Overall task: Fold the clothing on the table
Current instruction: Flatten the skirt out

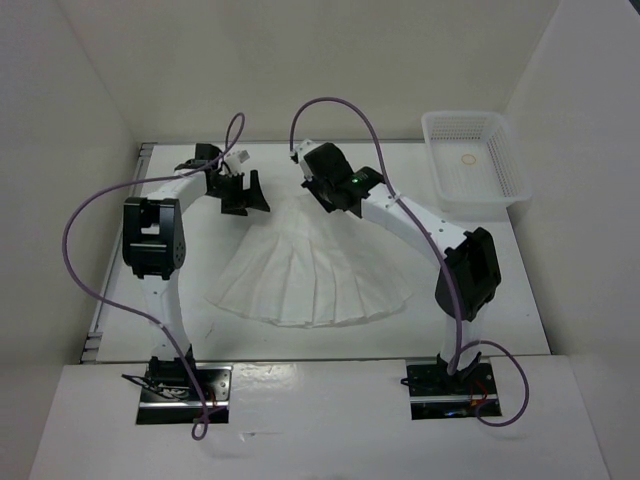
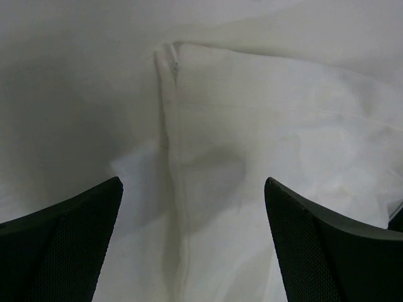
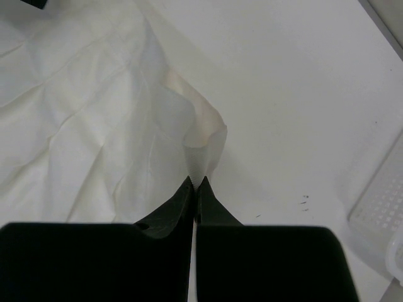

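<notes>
One skirt [image 1: 310, 275] on table [image 1: 420, 332]; one basket [image 1: 475, 160]; left fingers [image 2: 63, 245] apart; right fingers [image 3: 173, 211] clamped on skirt edge.

White table [image 1: 492, 316], pleated skirt [image 1: 310, 275], perforated basket [image 1: 475, 165]

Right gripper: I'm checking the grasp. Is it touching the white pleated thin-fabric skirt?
Touching. Right wrist view: the white pleated skirt peaks into the shut right gripper.

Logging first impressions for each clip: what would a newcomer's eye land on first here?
A white pleated skirt lies fanned out mid-table, waistband at the far end. The left gripper hangs wide open over the waistband's left corner; the right gripper is shut on fabric at its right corner. A white perforated basket sits at the table's far right corner.
</notes>
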Robot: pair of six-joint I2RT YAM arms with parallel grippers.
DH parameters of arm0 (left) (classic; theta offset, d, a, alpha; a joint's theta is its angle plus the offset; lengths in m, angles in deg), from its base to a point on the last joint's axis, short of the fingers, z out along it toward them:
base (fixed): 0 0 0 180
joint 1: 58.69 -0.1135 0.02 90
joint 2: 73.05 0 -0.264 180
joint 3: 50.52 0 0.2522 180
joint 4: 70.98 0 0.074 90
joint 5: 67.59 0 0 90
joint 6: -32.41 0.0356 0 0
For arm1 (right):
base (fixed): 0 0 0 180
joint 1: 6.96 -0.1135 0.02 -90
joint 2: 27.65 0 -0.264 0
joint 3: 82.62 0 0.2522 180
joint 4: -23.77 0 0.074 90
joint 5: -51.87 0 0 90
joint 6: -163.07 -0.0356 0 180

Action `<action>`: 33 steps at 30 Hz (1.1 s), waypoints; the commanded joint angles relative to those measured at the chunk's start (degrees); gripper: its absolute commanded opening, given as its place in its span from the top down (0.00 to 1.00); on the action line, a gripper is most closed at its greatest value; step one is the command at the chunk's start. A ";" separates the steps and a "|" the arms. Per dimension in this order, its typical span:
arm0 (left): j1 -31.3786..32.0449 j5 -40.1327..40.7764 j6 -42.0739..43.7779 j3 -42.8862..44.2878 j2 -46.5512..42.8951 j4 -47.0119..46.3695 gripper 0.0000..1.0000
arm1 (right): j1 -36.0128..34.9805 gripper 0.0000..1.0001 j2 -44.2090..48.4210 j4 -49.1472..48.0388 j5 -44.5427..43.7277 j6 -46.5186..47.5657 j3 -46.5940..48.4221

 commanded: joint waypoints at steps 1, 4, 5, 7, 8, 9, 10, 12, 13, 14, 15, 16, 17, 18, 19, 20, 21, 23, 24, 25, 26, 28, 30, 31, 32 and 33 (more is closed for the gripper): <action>2.49 4.65 -1.05 5.59 3.05 -0.35 0.01 | -0.92 1.00 4.34 -2.61 -0.43 0.38 -1.58; 3.11 4.66 0.09 10.06 4.81 0.79 0.07 | -0.93 1.00 4.88 -2.61 0.27 0.38 -2.19; 3.11 4.66 0.79 10.87 5.42 0.80 0.09 | -0.93 1.00 4.88 -2.61 0.27 0.38 -2.20; 3.11 4.05 1.67 12.36 6.04 0.80 0.13 | -1.46 1.00 5.49 -2.61 0.27 0.38 -3.51; 3.64 4.04 1.68 13.94 6.74 0.80 0.14 | -1.46 1.00 5.49 -3.13 0.88 0.38 -3.51; 3.64 3.26 3.50 14.91 7.27 0.80 0.15 | -1.46 1.00 6.10 -3.14 0.89 0.38 -4.12; 3.64 3.25 3.52 15.70 8.41 1.49 0.17 | -1.46 1.00 6.11 -3.14 0.89 0.38 -4.13; 3.64 1.94 5.10 17.81 9.64 2.81 0.21 | -1.46 1.00 6.63 -3.14 0.89 0.38 -4.13; 3.64 1.93 5.10 18.43 10.95 3.95 0.23 | -1.46 1.00 7.24 -3.14 0.89 0.38 -4.13; 3.64 1.24 5.71 19.04 11.66 4.74 0.25 | -1.46 1.00 7.25 -3.14 0.89 0.38 -4.13; 3.64 0.71 6.24 19.66 12.28 5.27 0.25 | -1.46 1.00 7.77 -3.14 0.89 0.38 -4.13; 3.64 0.70 6.25 20.27 12.81 5.80 0.26 | -1.46 1.00 7.78 -3.14 0.89 -0.14 -4.13; 3.64 0.70 6.77 20.28 13.51 6.50 0.26 | -1.46 1.00 7.78 -3.14 0.89 -0.15 -4.13; 3.64 1.40 6.77 20.28 13.51 6.51 0.27 | -1.46 1.00 7.78 -3.14 0.89 -0.15 -4.13; 3.64 1.93 7.38 20.28 14.12 7.03 0.27 | -1.46 1.00 8.38 -3.14 0.89 -0.15 -4.13; 3.64 2.46 7.91 20.80 14.13 7.04 0.27 | -1.46 1.00 8.39 -3.14 0.89 -0.15 -4.13; 4.16 2.46 7.92 20.81 14.13 7.04 0.27 | -1.46 1.00 8.39 -3.14 0.89 -0.15 -4.13; 4.17 2.46 8.44 21.33 14.66 7.56 0.27 | -1.46 1.00 8.39 -3.14 0.89 -0.15 -4.75; 4.69 2.46 9.05 22.29 15.18 8.69 0.27 | -1.46 1.00 8.39 -3.14 0.89 -0.15 -4.75; 4.70 2.46 9.58 22.82 15.88 8.71 0.27 | -1.46 1.00 8.39 -3.14 0.89 -0.15 -4.75; 5.22 2.46 9.59 22.83 15.89 9.49 0.27 | -1.46 1.00 8.39 -3.14 0.89 -0.15 -4.75; 5.74 1.93 10.90 23.71 16.59 10.20 0.27 | -1.46 1.00 8.91 -3.14 0.89 -0.15 -4.75; 5.75 1.06 11.43 23.71 17.21 10.20 0.27 | -1.46 1.00 8.92 -3.14 0.89 -0.15 -4.75; 6.27 0.53 12.22 23.71 17.21 10.20 0.27 | -1.46 1.00 8.92 -3.14 0.89 -0.15 -4.75; 6.28 0.01 12.22 23.71 17.90 10.81 0.27 | -1.46 1.00 8.92 -3.14 0.89 -0.15 -4.75; 6.28 -0.87 12.92 23.71 17.91 10.82 0.27 | -1.46 1.00 8.92 -3.14 0.89 -0.15 -4.75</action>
